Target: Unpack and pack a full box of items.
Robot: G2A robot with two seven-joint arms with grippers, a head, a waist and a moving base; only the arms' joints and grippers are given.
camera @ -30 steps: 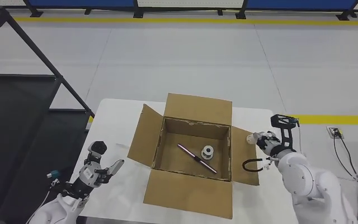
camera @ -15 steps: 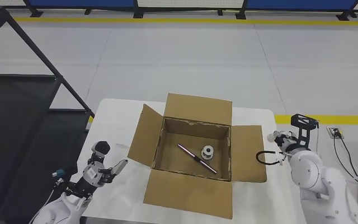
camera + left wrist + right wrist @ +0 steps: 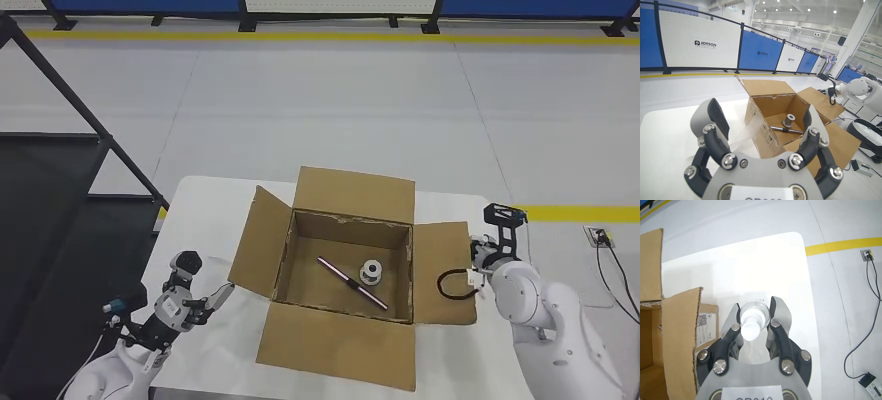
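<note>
Right gripper (image 3: 755, 308): closed on the shoulder of a small clear bottle (image 3: 750, 330) with a white pump cap, one pad on each side. The bottle hangs upright over the table (image 3: 215, 215), just right of the right flap of the box (image 3: 352, 228).

Left gripper (image 3: 762, 108): jaws wide apart, empty, low over the near-left table and facing the box.

Inside the box: a metal rod (image 3: 352, 283) and a small metal pulley (image 3: 372, 270) on the floor, just beside each other.

Handling, judged:
- The bottle looks light and thin-walled, with a smooth round surface. Expect it to slip or twist between the pads if you squeeze lightly, and to dent if you squeeze hard.
- Hold it on the body just below the shoulder, as now. Avoid the cap, which is narrow and may turn.
- The rod and pulley look stiff and heavier. Take the rod across its middle so it does not tip, and the pulley across its flanges.
- You cannot tell how full the bottle is.
</note>
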